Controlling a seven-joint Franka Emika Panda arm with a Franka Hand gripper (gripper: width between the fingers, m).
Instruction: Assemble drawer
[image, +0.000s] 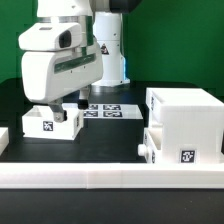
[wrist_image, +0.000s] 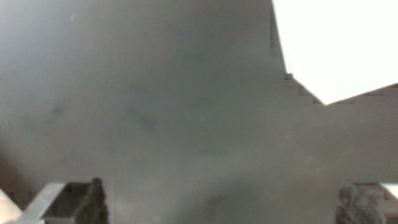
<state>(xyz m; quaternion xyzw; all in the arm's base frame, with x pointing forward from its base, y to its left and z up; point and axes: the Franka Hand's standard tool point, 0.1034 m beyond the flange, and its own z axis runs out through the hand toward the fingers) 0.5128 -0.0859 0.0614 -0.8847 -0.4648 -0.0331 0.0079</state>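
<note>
Nearest the viewer, a low white wall (image: 110, 180) runs along the near edge of the black tabletop (image: 112, 135). It probably serves as a stop that parts can be pushed square against.

Just behind it on the right stands the drawer's big hollow housing (image: 185, 108). A small tray (image: 165, 150) sits in its open left side, tag facing left. I cannot tell whether that tray is partly or fully slid in.

On the left, at about the same depth, the other tray (image: 50, 122) sits alone, well apart from the housing. It is upright, with its open top up and its tag toward the viewer. It has yet to go into the housing, so the assembly looks to be only partly done.

The arm (image: 60, 55) hangs just off the near right corner of this left tray, and its bulk hides the far rim. In the wrist view the two fingertips (wrist_image: 80, 200) stand wide apart with only bare tabletop between them. The jaws are therefore open and hold nothing, which suits an approach to a grasp rather than a carry. A white corner (wrist_image: 347, 50) enters that view, but I cannot tell which part it belongs to.

Farther back, in the middle, the marker board (image: 105, 108) lies flat, clear of the parts so its tags stay readable.
</note>
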